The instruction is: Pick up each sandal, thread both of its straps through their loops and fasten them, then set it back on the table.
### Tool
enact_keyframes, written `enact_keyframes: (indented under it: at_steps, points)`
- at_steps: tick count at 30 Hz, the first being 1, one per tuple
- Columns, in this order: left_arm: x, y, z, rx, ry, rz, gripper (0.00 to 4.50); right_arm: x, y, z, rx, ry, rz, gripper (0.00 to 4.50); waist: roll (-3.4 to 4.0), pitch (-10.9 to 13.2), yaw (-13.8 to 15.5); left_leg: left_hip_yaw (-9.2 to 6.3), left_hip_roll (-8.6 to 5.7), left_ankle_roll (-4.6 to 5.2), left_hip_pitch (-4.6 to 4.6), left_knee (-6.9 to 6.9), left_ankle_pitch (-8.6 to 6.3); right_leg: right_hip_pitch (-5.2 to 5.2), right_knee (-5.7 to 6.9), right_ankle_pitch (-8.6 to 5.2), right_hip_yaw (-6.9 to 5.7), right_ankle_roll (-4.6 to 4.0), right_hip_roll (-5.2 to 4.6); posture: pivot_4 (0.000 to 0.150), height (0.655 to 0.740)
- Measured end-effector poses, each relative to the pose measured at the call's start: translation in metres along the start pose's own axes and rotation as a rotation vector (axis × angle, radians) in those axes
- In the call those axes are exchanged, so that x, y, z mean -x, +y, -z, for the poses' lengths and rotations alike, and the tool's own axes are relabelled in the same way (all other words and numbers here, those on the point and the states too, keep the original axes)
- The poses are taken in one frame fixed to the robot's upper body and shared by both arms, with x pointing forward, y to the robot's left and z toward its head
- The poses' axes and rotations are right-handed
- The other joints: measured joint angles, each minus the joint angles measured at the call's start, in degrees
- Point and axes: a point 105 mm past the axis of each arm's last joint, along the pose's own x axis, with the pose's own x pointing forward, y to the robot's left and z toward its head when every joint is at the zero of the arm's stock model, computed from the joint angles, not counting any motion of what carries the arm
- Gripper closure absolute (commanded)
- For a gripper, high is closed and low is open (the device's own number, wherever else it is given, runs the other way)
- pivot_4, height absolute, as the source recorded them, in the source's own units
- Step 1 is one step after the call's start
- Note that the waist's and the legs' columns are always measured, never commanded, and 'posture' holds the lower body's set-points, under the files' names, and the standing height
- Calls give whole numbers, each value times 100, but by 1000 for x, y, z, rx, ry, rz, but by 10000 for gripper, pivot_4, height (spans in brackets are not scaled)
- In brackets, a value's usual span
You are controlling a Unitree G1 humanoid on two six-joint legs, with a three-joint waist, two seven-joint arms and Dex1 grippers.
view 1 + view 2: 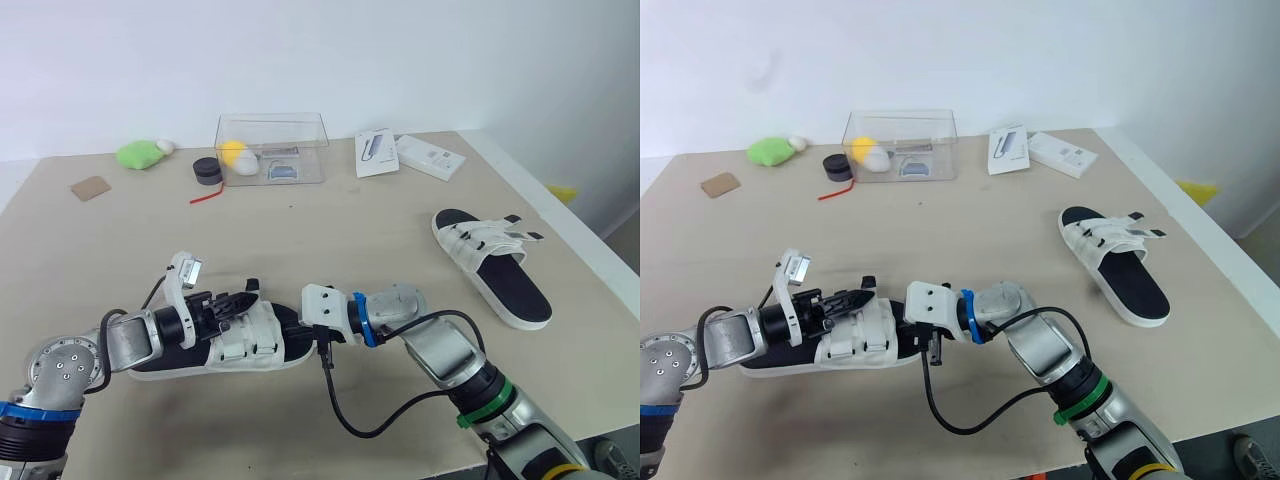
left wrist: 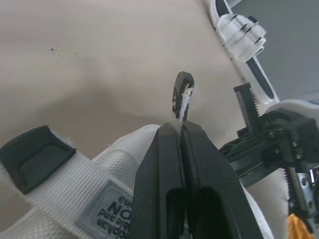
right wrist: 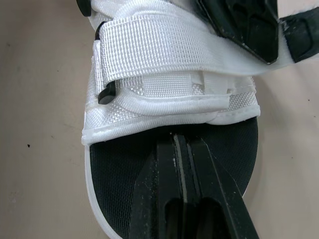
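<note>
Head views: near sandal (image 1: 250, 340) lies on the worktop (image 1: 350, 230) at about 7 o'clock, lengthwise between the two arms. The far sandal (image 1: 495, 265) lies at 3 o'clock, well apart from it. The left gripper (image 1: 238, 302) is over the near sandal's white upper. From here its fingers read only as a dark cluster, so its state cannot be read in these views.

Left wrist view settles it: fingers pressed together, clamped on a strap (image 2: 182, 97). The strap's white webbing and black rubber tip stand up out of the fingertips. The same view shows a grey sewn label on the webbing (text partly legible, not read) and a second black tab end just beside it. The far sandal sits in the background.

Right wrist view: the right gripper (image 3: 179, 139) has its fingers together. They lie over the black footbed, and their tips are just short of the edge of the upper. Whether they pinch anything, I cannot tell.

Near sandal: white sole, black textured footbed, white woven upper. One band lies flat across the upper, with a black loop (image 3: 104, 92) at its side.

Far sandal: same build. Its two black-tipped straps stick out loose towards 3 o'clock.

At 12 o'clock on the worktop there is a clear box (image 1: 272, 148).
</note>
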Motion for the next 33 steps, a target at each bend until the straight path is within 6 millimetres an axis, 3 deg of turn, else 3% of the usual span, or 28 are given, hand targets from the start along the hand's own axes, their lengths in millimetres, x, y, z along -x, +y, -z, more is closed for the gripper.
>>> enact_keyframes:
  at_steps: [4,5,7,13,15,25,33]
  points:
    - [0,2,1,-51,14,-9,44123,0,0,0,0,0,0,45000,1,0,-2,0,0,0,1,-1,0,0,0,0,1,-1,2,1500,7400]
    - [0,2,2,-75,24,-7,41841,0,0,0,0,-1,0,45000,1,0,-3,0,0,0,2,-1,0,0,0,-2,1,-5,3,1500,7400]
    - [1,2,3,-110,37,2,36018,-1,0,0,1,-1,-1,45000,1,0,-6,0,0,0,3,-4,0,-1,0,-6,2,-11,4,1500,7400]
    - [4,-5,1,-256,53,33,7160,-1,1,-1,6,-6,-5,45000,1,-1,-12,-2,2,0,9,-18,0,-4,-1,-8,13,-11,8,1500,7400]
    - [5,1,-1,-291,53,2,999,-1,1,-1,7,-7,-5,45000,4,-1,-12,-3,3,0,13,-21,0,-3,-1,-8,15,-12,8,1500,7400]
    - [6,23,-11,-515,95,-93,999,-2,1,-1,10,-9,-9,45000,3,0,-12,-2,4,0,10,-24,-1,-9,-2,-11,16,-14,10,1500,7400]
    - [1,27,-23,-628,75,-72,999,-2,1,-1,13,-11,-9,45000,3,0,-12,0,7,1,4,-24,-1,-13,-2,-9,14,-13,12,1500,7400]
